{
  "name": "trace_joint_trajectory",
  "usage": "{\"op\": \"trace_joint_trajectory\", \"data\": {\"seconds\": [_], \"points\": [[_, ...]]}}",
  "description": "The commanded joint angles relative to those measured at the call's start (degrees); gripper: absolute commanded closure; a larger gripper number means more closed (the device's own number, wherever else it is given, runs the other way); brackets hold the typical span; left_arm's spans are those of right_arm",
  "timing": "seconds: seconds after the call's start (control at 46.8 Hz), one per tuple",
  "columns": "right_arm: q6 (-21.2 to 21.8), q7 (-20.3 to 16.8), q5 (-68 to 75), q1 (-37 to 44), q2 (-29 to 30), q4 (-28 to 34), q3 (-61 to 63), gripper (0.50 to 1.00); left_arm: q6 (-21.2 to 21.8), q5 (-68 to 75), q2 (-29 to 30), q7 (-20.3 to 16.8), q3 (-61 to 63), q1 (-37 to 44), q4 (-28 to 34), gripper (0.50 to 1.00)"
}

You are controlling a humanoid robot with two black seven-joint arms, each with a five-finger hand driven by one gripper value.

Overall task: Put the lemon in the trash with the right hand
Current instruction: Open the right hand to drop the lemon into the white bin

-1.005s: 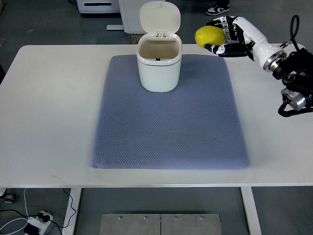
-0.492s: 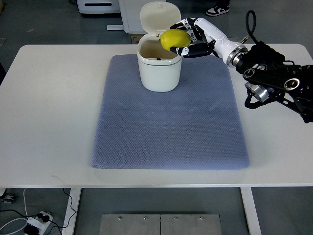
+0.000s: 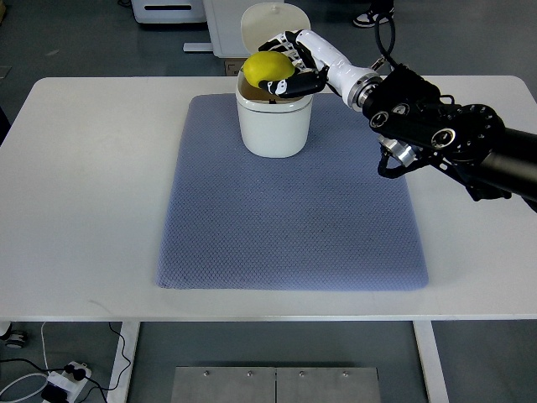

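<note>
Lemon (image 3: 266,66) sits gripped in my right hand (image 3: 285,69), fingers (image 3: 295,85) curled round it, directly over the open bin (image 3: 271,122). Carry done; release outstanding.

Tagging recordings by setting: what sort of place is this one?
Most likely a robotics lab or test workspace, not a home. A plain white table on a grey floor carries just a blue mat and a small white trash bin, with a power strip and cables below and a person's shoe at the far edge.

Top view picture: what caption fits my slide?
Right hand holds the lemon over the open trash bin.
</note>
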Motion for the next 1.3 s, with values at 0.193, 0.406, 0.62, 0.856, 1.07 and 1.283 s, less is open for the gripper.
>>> {"op": "trace_joint_trajectory", "data": {"seconds": [0.193, 0.406, 0.62, 0.856, 1.07, 1.283], "points": [[1.36, -2.19, -0.01, 0.00, 2.66, -4.87, -0.40, 0.961, 0.00, 0.00, 0.00, -0.01, -0.02, -0.03, 0.00, 0.500], [2.33, -2.63, -0.10, 0.00, 3.80, -7.86, -0.58, 0.904, 0.00, 0.00, 0.00, -0.01, 0.07, -0.03, 0.00, 0.500], [2.33, -2.90, -0.18, -0.09, 3.80, -8.22, -1.19, 0.716, 0.00, 0.00, 0.00, -0.01, -0.02, -0.03, 0.00, 0.500], [2.33, -2.81, -0.19, -0.27, 3.80, -8.22, -1.19, 0.632, 0.00, 0.00, 0.00, -0.01, 0.07, -0.03, 0.00, 0.500], [2.33, -2.37, -0.45, -0.53, 3.80, -8.04, -1.19, 0.567, 0.00, 0.00, 0.00, -0.01, -0.02, -0.03, 0.00, 0.500], [2.33, -1.93, -0.62, -0.62, 3.62, -7.42, -1.19, 0.511, 0.00, 0.00, 0.00, -0.01, -0.02, -0.03, 0.00, 0.500]]}}
